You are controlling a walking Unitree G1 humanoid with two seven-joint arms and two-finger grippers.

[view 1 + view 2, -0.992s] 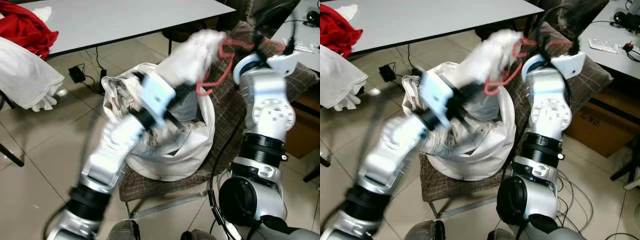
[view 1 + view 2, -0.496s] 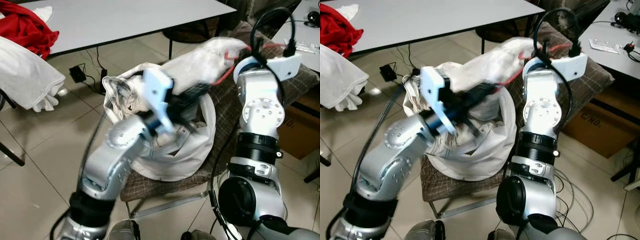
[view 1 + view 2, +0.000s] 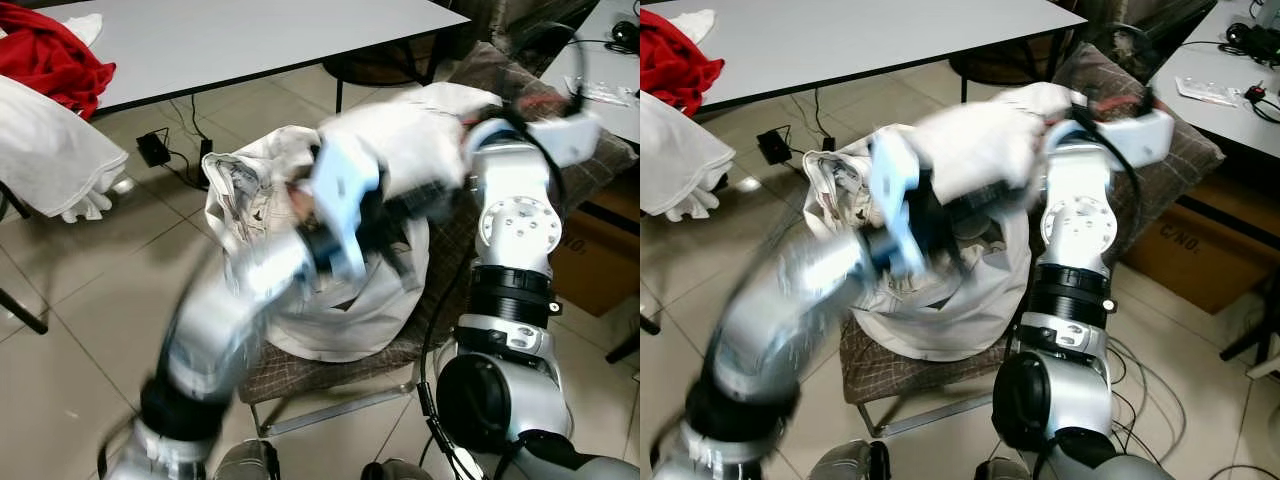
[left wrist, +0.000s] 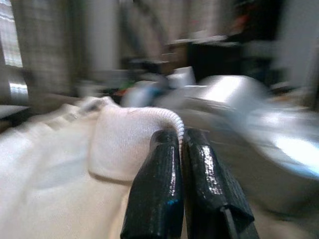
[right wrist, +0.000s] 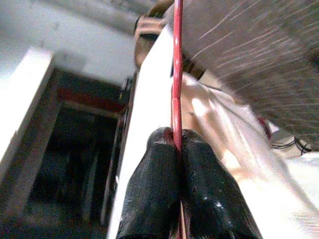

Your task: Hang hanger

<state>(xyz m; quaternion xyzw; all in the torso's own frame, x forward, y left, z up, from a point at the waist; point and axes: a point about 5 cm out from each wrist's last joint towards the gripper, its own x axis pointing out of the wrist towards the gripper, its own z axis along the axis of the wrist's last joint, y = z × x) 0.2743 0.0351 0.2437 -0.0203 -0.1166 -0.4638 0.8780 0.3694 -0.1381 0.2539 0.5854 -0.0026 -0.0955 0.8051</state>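
From where I stand, the left end effector (image 4: 180,149) has its two black fingers pressed together on the ribbed hem of a white garment (image 3: 415,135), which is lifted above the open laundry bag (image 3: 340,300) sitting on the chair (image 3: 300,365). The left arm (image 3: 250,300) is a blur in the head views. At about two o'clock from the bag, the right end effector (image 5: 177,144) pinches the thin red hanger (image 5: 177,59) between closed fingers; the hanger sits up near the chair's back, mostly under the white cloth, with a sliver of red showing by the right wrist (image 3: 540,100).

The risk, as I judge it, lies in the two holds pulling against each other: a fast left arm could drag the cloth off the hanger or twist the thin wire out of the right pinch. The hem grip is shallow too, so the garment could slip back into the bag.
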